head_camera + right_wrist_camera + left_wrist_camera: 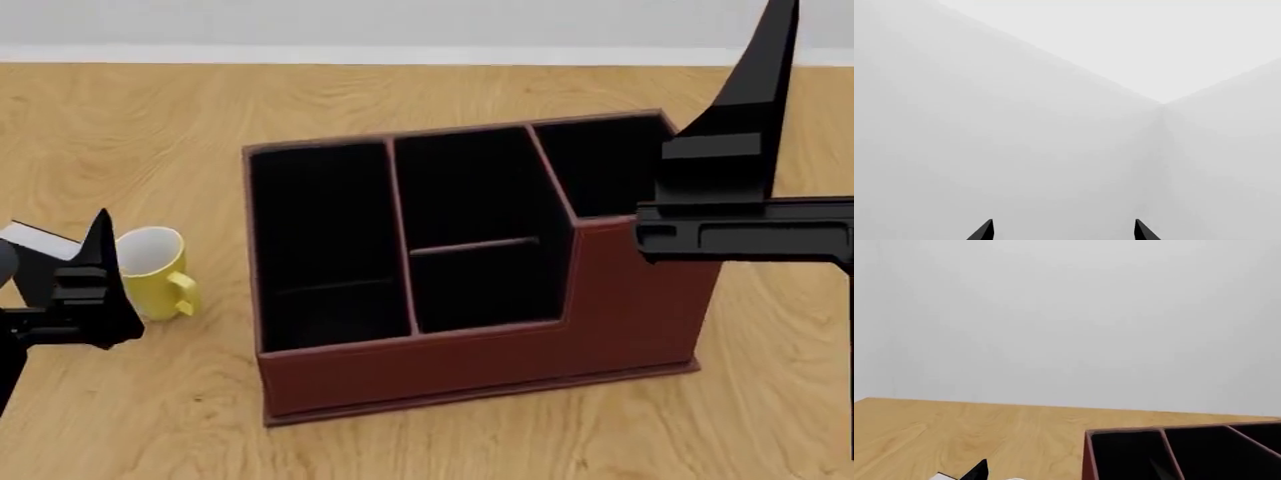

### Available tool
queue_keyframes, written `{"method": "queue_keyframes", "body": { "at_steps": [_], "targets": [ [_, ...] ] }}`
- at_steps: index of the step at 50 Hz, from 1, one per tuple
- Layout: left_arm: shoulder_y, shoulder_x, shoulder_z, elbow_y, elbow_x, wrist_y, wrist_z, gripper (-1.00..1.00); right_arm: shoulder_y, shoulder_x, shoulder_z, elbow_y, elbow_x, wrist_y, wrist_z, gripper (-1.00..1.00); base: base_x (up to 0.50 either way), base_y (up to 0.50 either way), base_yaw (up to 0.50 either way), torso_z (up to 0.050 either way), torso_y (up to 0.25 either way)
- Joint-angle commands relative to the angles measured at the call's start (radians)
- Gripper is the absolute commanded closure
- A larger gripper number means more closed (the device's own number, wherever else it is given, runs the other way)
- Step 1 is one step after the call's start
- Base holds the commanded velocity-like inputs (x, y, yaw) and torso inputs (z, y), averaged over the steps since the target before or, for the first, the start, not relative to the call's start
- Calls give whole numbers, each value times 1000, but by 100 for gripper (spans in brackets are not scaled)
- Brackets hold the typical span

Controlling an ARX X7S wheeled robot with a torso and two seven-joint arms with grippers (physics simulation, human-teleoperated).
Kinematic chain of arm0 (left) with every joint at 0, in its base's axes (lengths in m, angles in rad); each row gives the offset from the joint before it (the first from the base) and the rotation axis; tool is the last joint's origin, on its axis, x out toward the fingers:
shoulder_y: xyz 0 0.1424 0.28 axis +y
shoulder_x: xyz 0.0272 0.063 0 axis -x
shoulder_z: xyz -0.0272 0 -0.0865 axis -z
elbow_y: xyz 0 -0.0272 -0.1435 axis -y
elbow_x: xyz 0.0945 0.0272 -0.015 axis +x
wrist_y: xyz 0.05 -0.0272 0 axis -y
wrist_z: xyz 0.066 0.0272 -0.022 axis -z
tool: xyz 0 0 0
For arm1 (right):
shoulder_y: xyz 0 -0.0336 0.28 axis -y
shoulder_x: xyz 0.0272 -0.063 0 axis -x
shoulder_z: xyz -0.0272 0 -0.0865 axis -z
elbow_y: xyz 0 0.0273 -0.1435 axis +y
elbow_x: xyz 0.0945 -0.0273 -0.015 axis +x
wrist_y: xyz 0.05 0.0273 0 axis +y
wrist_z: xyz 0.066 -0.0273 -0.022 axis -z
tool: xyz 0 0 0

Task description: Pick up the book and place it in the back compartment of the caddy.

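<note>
Leftmost in the head view: left gripper point(83, 280) raised over the wooden table point(160, 420), still well short of the book point(30, 240) (only a pale sliver of it visible behind the black fingers). The jaws stand wide apart; two dark fingertips at the bottom edge of the left wrist view. Book apparently on the table beside the yellow mug point(151, 270), well apart from the caddy point(454, 360) and not yet lifted.

Centre: dark red-brown caddy, black-lined, three columns, with a thin reddish bar point(474, 245) across the middle one. Back compartment point(467, 190) on the far side of that bar, with nothing visible inside.

Right: right gripper point(1063, 232) raised high beside the caddy's taller end, fingertips spread wide and holding nothing (blank wall alone in its wrist view).

Judged to be the approach stage. Advisable: square the jaws across the book's covers, clear of the mug's rim and handle; clamp firmly before lifting; raise above the caddy's rim; carry upright over the far cell, not the long side column; lower straight down past the bar.
</note>
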Motion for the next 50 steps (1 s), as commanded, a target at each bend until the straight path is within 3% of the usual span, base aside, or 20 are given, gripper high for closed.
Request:
{"method": "queue_keyframes", "body": {
  "at_steps": [1, 45, 50],
  "targets": [
    [3, -3, 2, -7, 0, 11, 0, -100, -1, 4, -9, 1, 1, -8, 5, -100, 332, 0, 0, 0, 0],
    [10, -17, 2, 5, -14, 19, -15, -100, -15, 34, -15, -6, 18, -47, 21, -100, 331, 0, 0, 0, 1],
    [12, -22, 11, 7, -10, 22, -11, -100, -21, 38, -12, -7, 14, -57, 22, -100, -7, 0, 0, 0, 2]
  ]
}}
